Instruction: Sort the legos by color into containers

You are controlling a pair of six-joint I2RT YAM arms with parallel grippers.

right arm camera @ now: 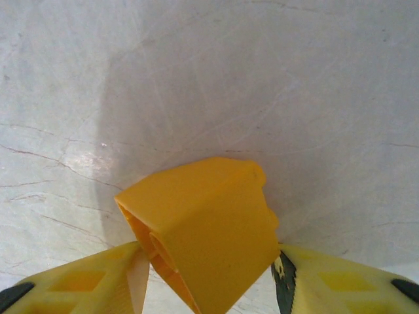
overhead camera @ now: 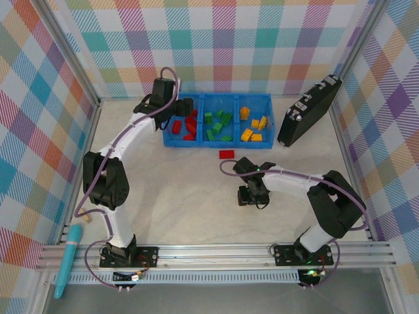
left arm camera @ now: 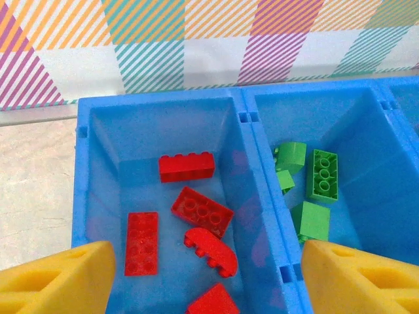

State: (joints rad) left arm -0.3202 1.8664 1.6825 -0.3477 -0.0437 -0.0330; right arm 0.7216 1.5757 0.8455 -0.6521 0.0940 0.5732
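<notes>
The blue tray (overhead camera: pixel 216 98) with its three containers stands at the back. Red legos (left arm camera: pixel 186 167) lie in the left container, green legos (left arm camera: pixel 323 173) in the middle one, yellow-orange legos (overhead camera: pixel 252 124) in the right one. My left gripper (overhead camera: pixel 175 108) hangs over the red container, open and holding nothing, its yellow fingers (left arm camera: pixel 65 278) wide apart in the left wrist view (left arm camera: pixel 206 255). Mid-table, my right gripper (overhead camera: pixel 254 198) is part open around a yellow-orange wedge lego (right arm camera: pixel 209 229), which touches both fingers just above the table. One flat red lego (overhead camera: pixel 227 154) lies on the table in front of the tray.
A black case (overhead camera: pixel 309 111) leans at the back right, beside the tray. A teal pen-like tool (overhead camera: pixel 67 261) lies outside the frame at the near left. Checkered walls close in the table on three sides.
</notes>
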